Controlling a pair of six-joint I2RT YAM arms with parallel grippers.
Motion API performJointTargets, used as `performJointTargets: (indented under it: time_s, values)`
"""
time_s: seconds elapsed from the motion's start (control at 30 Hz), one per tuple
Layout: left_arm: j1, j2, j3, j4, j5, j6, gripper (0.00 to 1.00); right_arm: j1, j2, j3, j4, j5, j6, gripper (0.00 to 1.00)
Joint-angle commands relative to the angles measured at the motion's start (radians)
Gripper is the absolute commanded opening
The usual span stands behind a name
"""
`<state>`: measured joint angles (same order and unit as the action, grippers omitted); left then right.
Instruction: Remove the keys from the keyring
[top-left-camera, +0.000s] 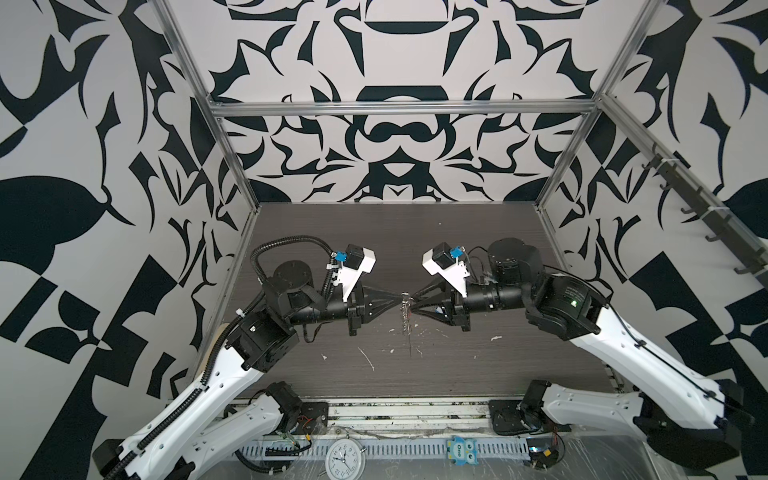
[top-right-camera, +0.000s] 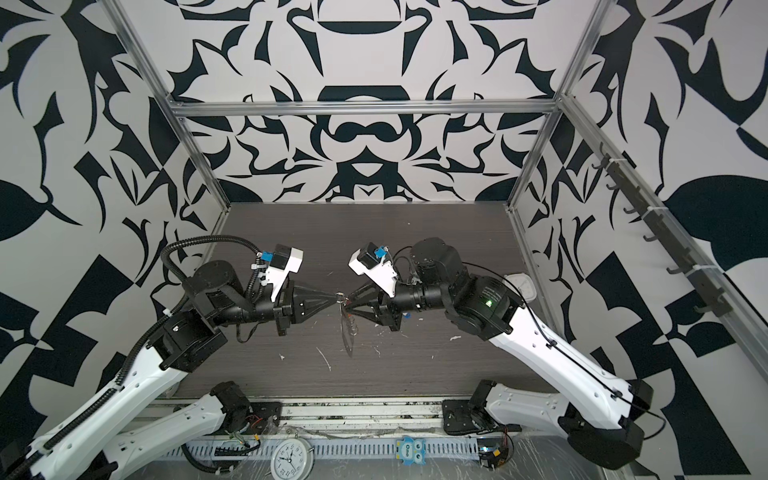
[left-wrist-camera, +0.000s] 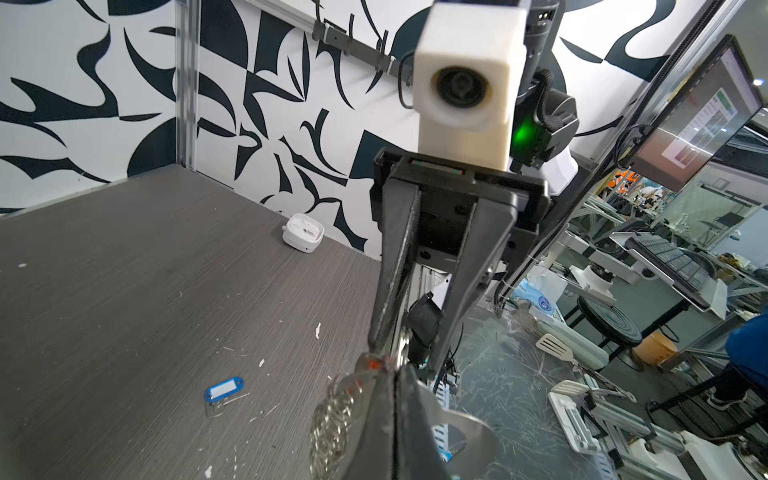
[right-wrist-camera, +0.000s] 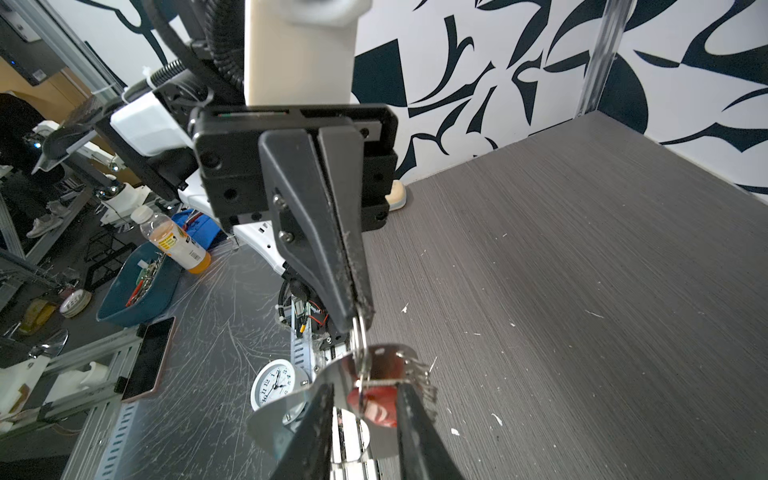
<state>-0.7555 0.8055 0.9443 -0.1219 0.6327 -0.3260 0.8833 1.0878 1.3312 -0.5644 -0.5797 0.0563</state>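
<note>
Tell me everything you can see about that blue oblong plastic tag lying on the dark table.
The blue oblong plastic tag shows clearly only in the left wrist view. It has a rounded blue frame around a white label window, which looks blank, and a thin silvery wire ring hangs from one end. It lies flat, label side up, on the dark grey wood-grain table among small white scuffs. Only the table touches it; it lies loose, joined to nothing else.
</note>
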Motion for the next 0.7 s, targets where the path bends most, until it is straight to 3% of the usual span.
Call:
performJointTargets:
  time_s: [0.0, 0.17, 0.43, 0.67]
  values:
    - [0.0, -0.02, -0.013, 0.057, -0.015, -0.018, 0.0, 0.003, 0.001, 0.002, 0.063, -0.003, 0.005, 0.22]
    - [-0.001, -0.027, -0.018, 0.072, -0.034, -0.029, 0.0, 0.002, 0.009, 0.01, 0.061, -0.002, 0.008, 0.0]
    - [-0.002, -0.065, -0.069, 0.187, -0.164, -0.134, 0.0, 0.005, 0.003, -0.035, 0.106, 0.013, 0.031, 0.0]
    - [-0.002, -0.066, -0.117, 0.318, -0.19, -0.23, 0.0, 0.024, 0.021, -0.086, 0.187, 0.017, 0.062, 0.0]
